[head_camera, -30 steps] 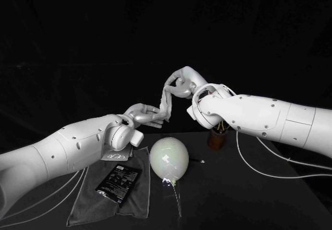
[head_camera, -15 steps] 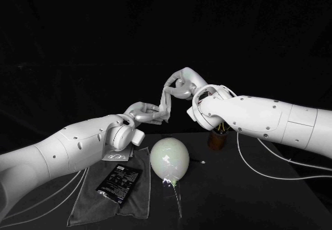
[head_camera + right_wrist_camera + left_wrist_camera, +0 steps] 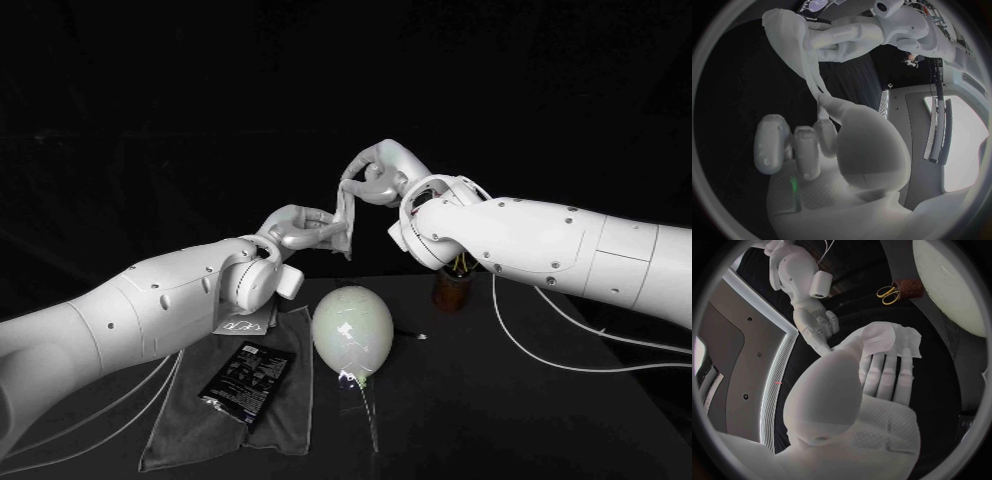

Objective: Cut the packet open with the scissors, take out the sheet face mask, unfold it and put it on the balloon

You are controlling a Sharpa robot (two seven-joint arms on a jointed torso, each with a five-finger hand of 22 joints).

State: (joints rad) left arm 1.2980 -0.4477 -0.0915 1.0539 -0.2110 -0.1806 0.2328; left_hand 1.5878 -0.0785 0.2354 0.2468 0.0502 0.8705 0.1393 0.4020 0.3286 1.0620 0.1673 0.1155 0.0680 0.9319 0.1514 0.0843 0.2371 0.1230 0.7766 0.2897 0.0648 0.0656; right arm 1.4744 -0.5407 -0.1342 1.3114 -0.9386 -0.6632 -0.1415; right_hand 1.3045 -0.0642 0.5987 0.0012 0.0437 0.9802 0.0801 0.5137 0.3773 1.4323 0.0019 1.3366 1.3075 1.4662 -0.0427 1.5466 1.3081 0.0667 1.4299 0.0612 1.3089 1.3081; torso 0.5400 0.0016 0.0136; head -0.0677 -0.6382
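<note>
**Left hand [image 3: 300,228] rose slightly with sheet mask [image 3: 346,205]**

Its fingers pinched the lower end; the right hand [image 3: 382,175], above, pinched the top. Below them lay the balloon [image 3: 355,330], the packet [image 3: 248,382] beside it on grey cloth [image 3: 281,425].

The white left arm [image 3: 159,300] comes in from the left and rises toward the middle. Its silver many-fingered left hand [image 3: 303,228] is lifted above the table and holds the lower end of a thin white sheet face mask [image 3: 343,203] between thumb and fingers. The white right arm [image 3: 534,245] enters from the right. Its silver many-fingered right hand [image 3: 378,175] sits higher, fingers curled, pinching the mask's upper end. The two hands are near each other, not touching.
</note>
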